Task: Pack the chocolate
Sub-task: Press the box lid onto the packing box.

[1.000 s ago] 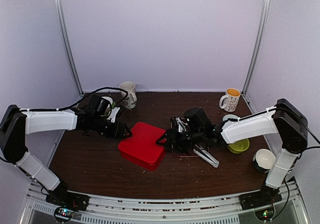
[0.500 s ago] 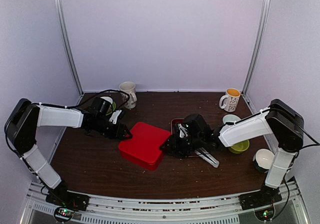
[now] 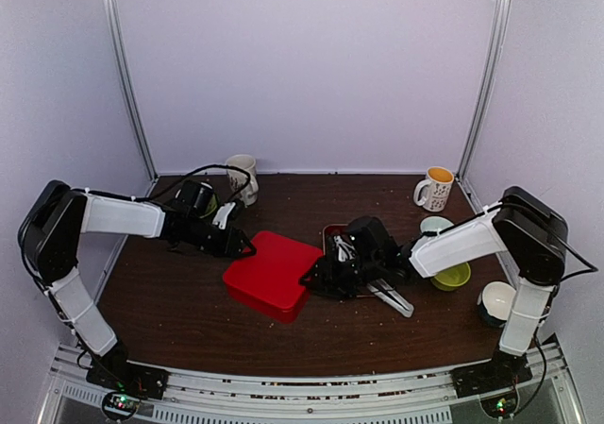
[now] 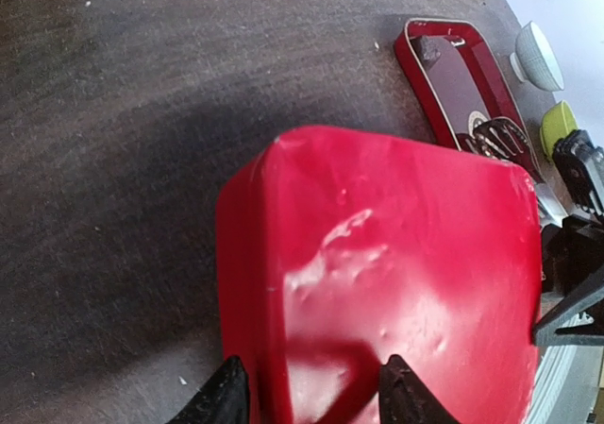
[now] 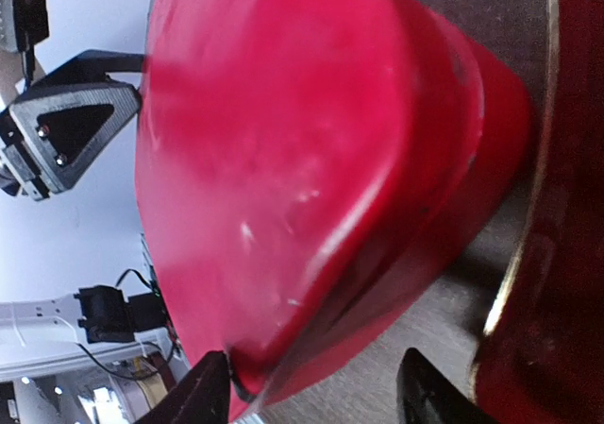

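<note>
Two arms have just closed in on the lidded red box [image 3: 272, 271], the left gripper [image 4: 311, 398] straddling a corner with its pinch unclear and the right gripper [image 5: 311, 386] spread, so packing looks nearly done.

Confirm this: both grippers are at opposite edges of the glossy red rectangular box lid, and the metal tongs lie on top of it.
No: the top external view shows the metal tongs right of the red lid, not on it. The left gripper and right gripper are at its opposite edges.
</note>
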Robot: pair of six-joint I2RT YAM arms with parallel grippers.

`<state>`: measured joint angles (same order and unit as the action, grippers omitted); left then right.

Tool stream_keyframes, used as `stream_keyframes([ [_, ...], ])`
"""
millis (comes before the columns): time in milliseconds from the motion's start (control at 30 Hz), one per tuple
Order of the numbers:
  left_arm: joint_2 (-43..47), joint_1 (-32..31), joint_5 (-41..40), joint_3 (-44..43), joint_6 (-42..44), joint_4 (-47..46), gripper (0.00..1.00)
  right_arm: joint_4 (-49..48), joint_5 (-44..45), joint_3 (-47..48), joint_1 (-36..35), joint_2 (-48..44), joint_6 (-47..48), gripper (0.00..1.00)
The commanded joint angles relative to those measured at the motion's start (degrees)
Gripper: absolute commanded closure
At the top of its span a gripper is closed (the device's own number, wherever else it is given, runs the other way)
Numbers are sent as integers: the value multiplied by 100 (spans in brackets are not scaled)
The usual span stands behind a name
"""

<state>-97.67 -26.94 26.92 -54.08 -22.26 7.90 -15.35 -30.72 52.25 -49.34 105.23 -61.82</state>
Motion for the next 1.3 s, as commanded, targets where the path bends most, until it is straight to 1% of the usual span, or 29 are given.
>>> stream_keyframes([
  [0, -117, 20, -439, -136, 180, 217, 49, 649, 445, -95, 397, -446, 531, 35],
  [100, -120, 34, -497, -366, 245, 351, 47, 794, 527, -74, 635, -528, 801, 34],
  [200, -145, 60, -495, -547, 265, 408, 47, 869, 552, 76, 791, -518, 1021, 36],
  [300, -168, 68, -496, -677, 275, 440, 47, 831, 564, 287, 870, -427, 1289, 39],
  [400, -252, 72, -429, -797, 275, 449, 47, 978, 377, 689, 908, -132, 1564, 44],
  [467, -335, 72, -371, -866, 271, 449, 47, 949, 271, 855, 909, 8, 1636, 46],
  [633, -489, 68, -295, -960, 283, 430, 47, 981, 140, 1069, 909, 221, 1598, 47],
  [700, -571, 70, -267, -995, 291, 439, 47, 1135, 120, 1134, 909, 341, 1545, 52],
  [833, -746, 69, -231, -1040, 293, 423, 48, 1232, 125, 1088, 909, 514, 1477, 58],
  [867, -786, 71, -235, -1055, 293, 423, 48, 1251, 109, 1073, 909, 570, 1468, 61],
  [1000, -936, 70, -239, -1085, 293, 423, 49, 961, 24, 806, 896, 620, 1281, 73],
  [1067, -1011, 73, -242, -1098, 289, 423, 50, 831, -78, 752, 841, 658, 1223, 75],
  [1133, -1085, 71, -210, -1112, 292, 414, 50, 906, -150, 793, 755, 690, 1227, 79],
  [1267, -1170, 68, -181, -1107, 293, 407, 50, 907, -111, 678, 607, 696, 1153, 82],
])
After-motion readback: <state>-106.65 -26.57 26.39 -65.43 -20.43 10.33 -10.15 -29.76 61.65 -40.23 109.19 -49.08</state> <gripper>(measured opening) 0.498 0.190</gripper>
